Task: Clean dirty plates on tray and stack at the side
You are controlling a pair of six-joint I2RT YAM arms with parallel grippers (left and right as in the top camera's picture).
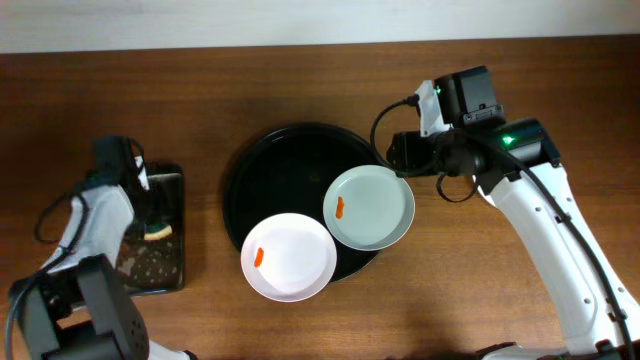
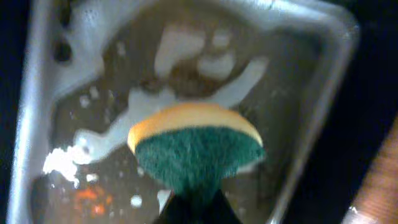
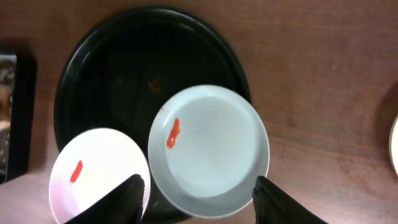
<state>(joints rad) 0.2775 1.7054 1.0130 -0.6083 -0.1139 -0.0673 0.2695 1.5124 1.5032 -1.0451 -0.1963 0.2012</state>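
The round black tray [image 1: 285, 165] sits mid-table. Two white plates lie on it, each overhanging its rim. One plate [image 1: 369, 207] is at the right with an orange smear. The other plate [image 1: 289, 256] is at the front, also smeared. Both show in the right wrist view, right plate [image 3: 211, 152] and front plate [image 3: 99, 174], with the tray [image 3: 124, 68] behind. My right gripper [image 3: 199, 202] is open, above the right plate's far edge, holding nothing; it shows overhead [image 1: 405, 160]. My left gripper [image 2: 196, 211] is shut on the green-yellow sponge [image 2: 196, 146].
The sponge hangs over a rectangular dark tray [image 1: 170, 265] at the left, which holds soapy foam and orange specks [image 2: 298, 81]. A pale curved edge [image 3: 394, 143] shows at the right border of the right wrist view; I cannot tell what it is.
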